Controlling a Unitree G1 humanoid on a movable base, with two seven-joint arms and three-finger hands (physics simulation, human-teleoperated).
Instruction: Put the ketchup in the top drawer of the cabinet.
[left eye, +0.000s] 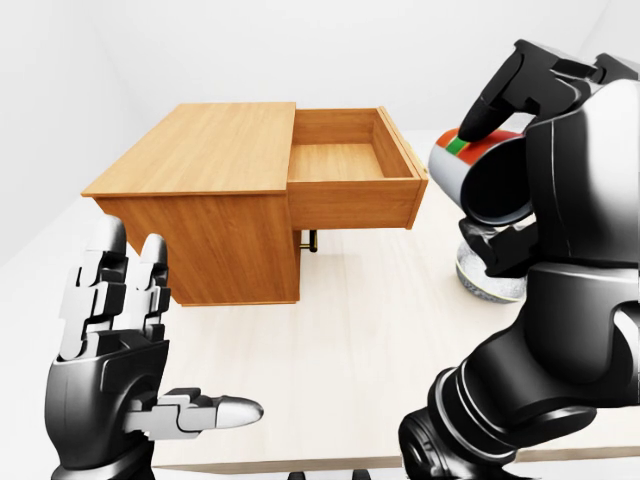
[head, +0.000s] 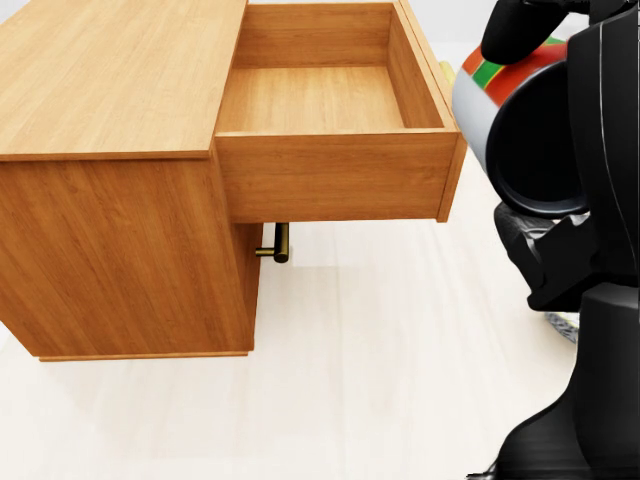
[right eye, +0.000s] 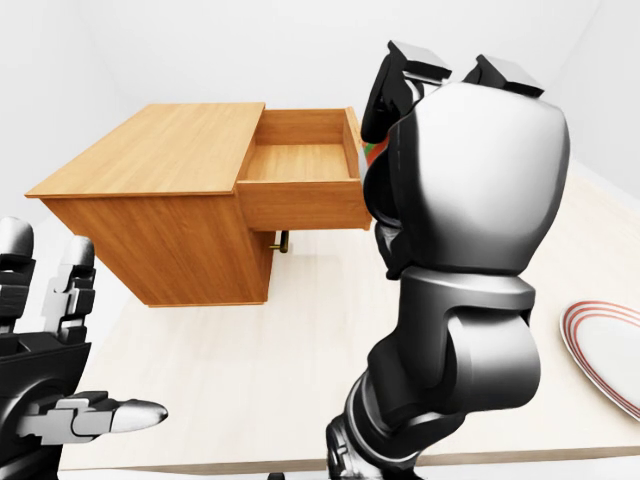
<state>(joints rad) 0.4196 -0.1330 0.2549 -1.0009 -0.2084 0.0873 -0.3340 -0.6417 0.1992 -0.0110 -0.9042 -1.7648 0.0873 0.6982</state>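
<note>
**Ketchup held beside the open drawer**

The right hand (left eye: 520, 150) has its fingers (left eye: 497, 100) wrapped round the ketchup (left eye: 462, 165), a white bottle with a red and green label. The bottle lies tilted on its side in the air, just to the right of the drawer (head: 330, 175) in the head view and about level with the drawer's rim. One dark finger curls over the top of the bottle and others press from below, so the hold looks like a full clasp across the body.

The drawer is the top one of the cabinet (left eye: 200, 180) and stands pulled fully out, with its wooden floor bare. The cabinet sits on the pale bench (left eye: 380, 330).

The left hand (left eye: 120, 340) waits well to the left of the drawer and lower in the left-eye view, fingers spread and holding nothing.

The bottle is likely light, smooth plastic that gives a little under pressure, so it could slip or twist in a loose hold. The middle of the body, where the fingers already sit, seems the safest place to grip. It probably needs to be carried left over the drawer's side wall before release; clipping that wall is the main risk.

A red-rimmed plate (right eye: 605, 350) lies on the bench far to the right of the drawer.
</note>
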